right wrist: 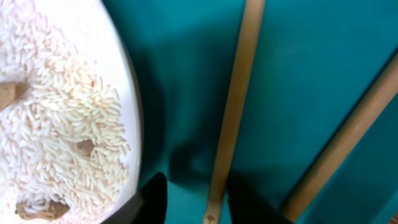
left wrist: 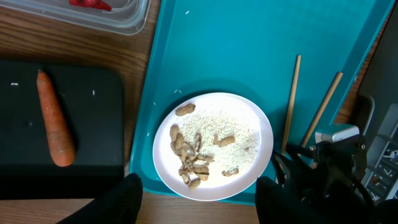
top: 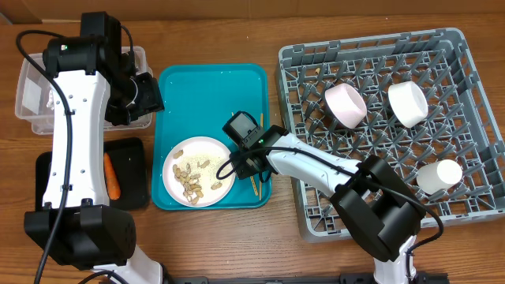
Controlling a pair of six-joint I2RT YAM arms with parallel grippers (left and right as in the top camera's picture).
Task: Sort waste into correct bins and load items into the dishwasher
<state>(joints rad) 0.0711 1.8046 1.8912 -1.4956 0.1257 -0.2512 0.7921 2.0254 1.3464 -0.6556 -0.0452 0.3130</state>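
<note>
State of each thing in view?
left hand: open, empty
right hand: open, straddling one chopstick
chopsticks: on teal tray
plate: dirty, rice and peanut shells
carrot: in black tray
red wrapper: in clear tub
pink bowl: tilted in dish rack
white bowl: tilted in dish rack
cup: tilted in dish rack

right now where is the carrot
Overhead, the carrot lies on the black tray at the left, beside the teal tray and below the clear tub.
</note>
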